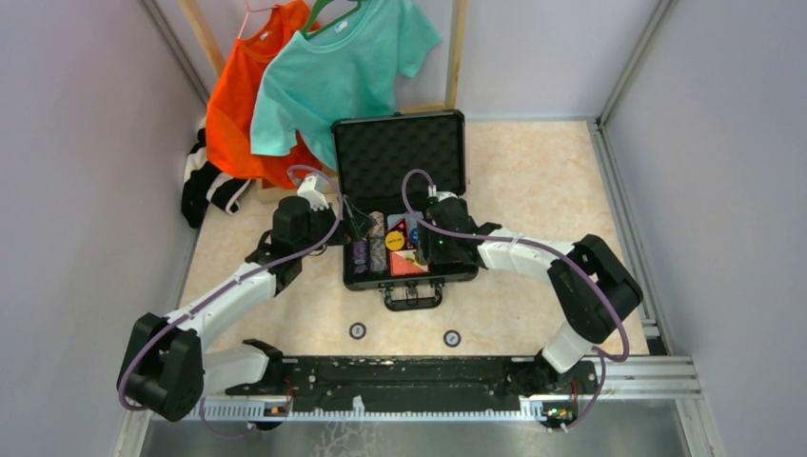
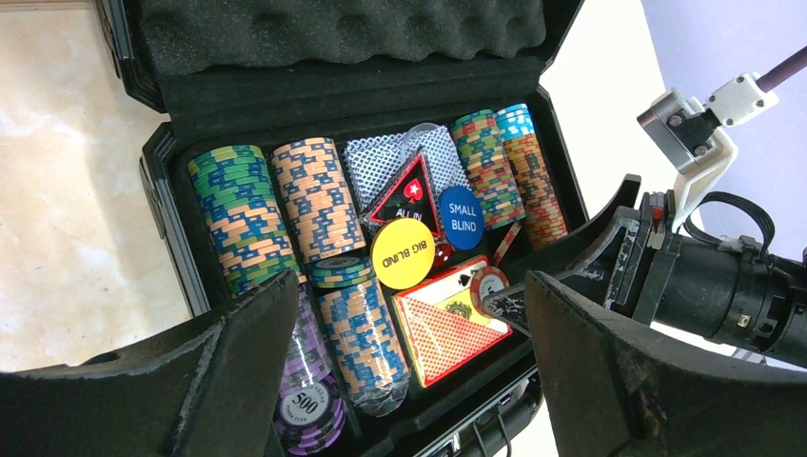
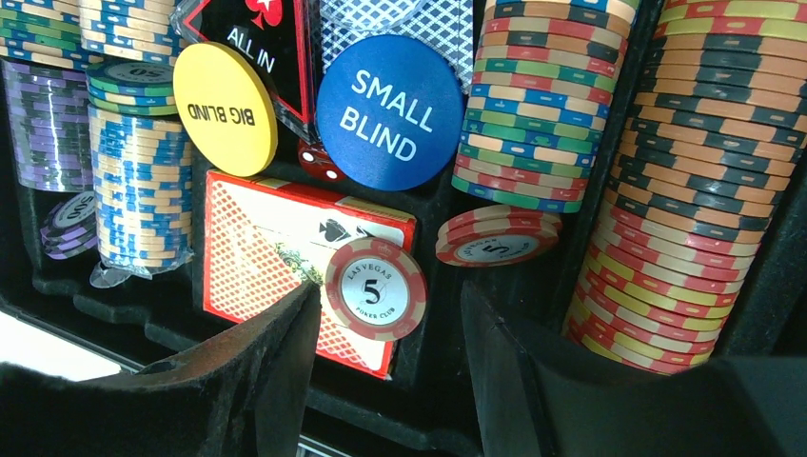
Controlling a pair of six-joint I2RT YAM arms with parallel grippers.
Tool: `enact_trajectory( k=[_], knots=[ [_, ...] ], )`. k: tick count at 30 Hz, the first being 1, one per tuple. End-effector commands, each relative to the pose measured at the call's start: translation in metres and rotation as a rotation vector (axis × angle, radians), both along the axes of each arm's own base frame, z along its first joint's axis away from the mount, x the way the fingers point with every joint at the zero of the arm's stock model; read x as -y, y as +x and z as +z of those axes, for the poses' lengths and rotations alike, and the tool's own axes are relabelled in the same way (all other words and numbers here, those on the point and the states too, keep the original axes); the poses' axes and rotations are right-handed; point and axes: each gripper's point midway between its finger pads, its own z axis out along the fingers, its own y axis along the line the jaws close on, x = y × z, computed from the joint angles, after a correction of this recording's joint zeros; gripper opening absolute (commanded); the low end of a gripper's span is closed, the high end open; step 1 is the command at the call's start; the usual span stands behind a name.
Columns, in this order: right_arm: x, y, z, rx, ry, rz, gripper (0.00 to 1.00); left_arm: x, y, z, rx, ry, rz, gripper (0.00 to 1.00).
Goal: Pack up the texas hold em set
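With right gripper (image 3: 390, 319) parted over the 5 chip (image 3: 374, 288) lying on the card box (image 3: 262, 252) in the case (image 1: 400, 152), centre, pinch its rim, lift onto the short stack (image 3: 498, 238). Left gripper (image 2: 409, 286) spread wide; park clear.

Non-task stuff, top view: teal t-shirt (image 1: 333, 71) on a green hanger (image 1: 328, 9) at upper centre, overlapping the orange t-shirt (image 1: 238, 105) to its left. Both hang from a wooden frame (image 1: 457, 52) at the back. Black-and-white garment (image 1: 205, 181) is bunched on the table (image 1: 542, 181) at left, under the orange one. Tabletop is beige and marbled. Aluminium rail (image 1: 638, 376) runs along the bottom edge, grey walls (image 1: 76, 143) on both sides.
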Motion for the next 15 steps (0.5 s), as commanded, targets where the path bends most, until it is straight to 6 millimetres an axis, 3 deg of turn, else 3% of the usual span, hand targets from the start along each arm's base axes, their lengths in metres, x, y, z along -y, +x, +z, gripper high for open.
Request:
enact_trajectory(
  k=[1, 15],
  knots=[
    [-0.0111, 0.0184, 0.0233, 0.060, 0.058, -0.013, 0.56, 0.0025, -0.0005, 0.0107, 0.046, -0.011, -0.014, 0.93],
    [-0.0143, 0.0191, 0.0194, 0.056, 0.068, -0.008, 0.58, 0.0027, -0.0014, 0.0117, 0.047, -0.015, -0.017, 0.93]
  ],
)
